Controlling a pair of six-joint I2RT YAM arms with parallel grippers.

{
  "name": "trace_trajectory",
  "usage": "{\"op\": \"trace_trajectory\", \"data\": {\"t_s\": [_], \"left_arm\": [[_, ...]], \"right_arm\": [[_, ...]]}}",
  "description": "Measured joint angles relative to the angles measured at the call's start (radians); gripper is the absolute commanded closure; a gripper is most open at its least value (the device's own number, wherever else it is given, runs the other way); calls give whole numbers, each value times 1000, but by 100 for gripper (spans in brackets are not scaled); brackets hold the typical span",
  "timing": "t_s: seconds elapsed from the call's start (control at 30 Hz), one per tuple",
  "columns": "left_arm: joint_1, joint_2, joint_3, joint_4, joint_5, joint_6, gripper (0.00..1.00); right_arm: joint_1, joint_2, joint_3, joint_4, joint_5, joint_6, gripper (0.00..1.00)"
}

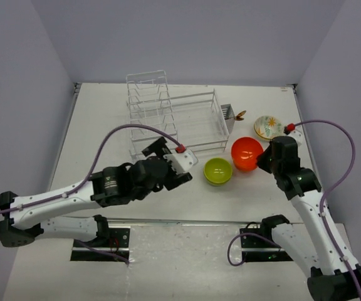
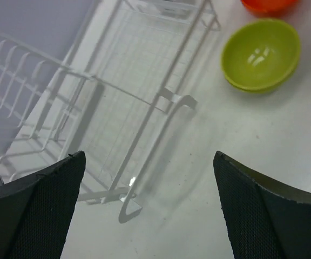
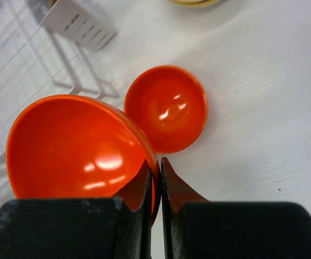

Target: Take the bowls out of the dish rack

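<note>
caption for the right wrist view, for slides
Right gripper pinches the rim of the near orange-red bowl; a second orange-red bowl sits on the table beyond, dish rack at left.

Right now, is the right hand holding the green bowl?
No, the right hand pinches the rim of an orange-red bowl, while the green bowl sits free on the table.

White table (image 1: 99, 113), pale lavender walls (image 1: 193, 37) on three sides, soft even light
</note>
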Motion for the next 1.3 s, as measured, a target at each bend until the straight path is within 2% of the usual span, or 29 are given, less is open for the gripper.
{"op": "trace_trajectory", "data": {"t_s": [0.17, 0.37, 0.53, 0.63, 0.77, 0.8, 0.83, 0.97, 1.0, 1.1, 1.13, 1.2, 1.23, 1.3], "left_arm": [[26, -264, -51, 92, -245, -184, 0], [27, -583, -58, 84, -502, -393, 0], [31, -646, -127, 61, -591, -454, 0], [31, -645, -171, 56, -605, -453, 0], [31, -618, -173, 58, -613, -453, 0], [31, -608, -173, 59, -614, -453, 0], [31, -597, -173, 59, -614, -453, 0], [31, -546, -173, 62, -612, -453, 0], [31, -531, -173, 62, -610, -454, 0], [34, -475, -163, 61, -601, -463, 0], [41, -445, -152, 61, -593, -471, 0], [82, -386, -126, 68, -564, -475, 0], [114, -360, -112, 71, -539, -475, 0], [223, -303, -75, 79, -459, -477, 0]], "right_arm": [[-142, 140, -3, 94, 50, 7, 100], [-180, 333, -50, 199, 45, 11, 100], [-181, 360, -105, 284, 6, 21, 97], [-181, 366, -124, 303, -9, 23, 90], [-181, 372, -127, 325, -27, 24, 72], [-181, 372, -127, 332, -31, 26, 53], [-181, 371, -127, 338, -35, 31, 48], [-181, 338, -127, 330, -35, 29, 40], [-181, 319, -127, 323, -34, 29, 34], [-181, 229, -113, 276, -30, 27, 27], [-181, 198, -97, 254, -30, 26, 18], [-181, 143, -50, 220, -30, 18, 15], [-181, 121, -24, 202, -30, 8, 6], [-181, 84, 36, 164, -34, -11, 1]]}}
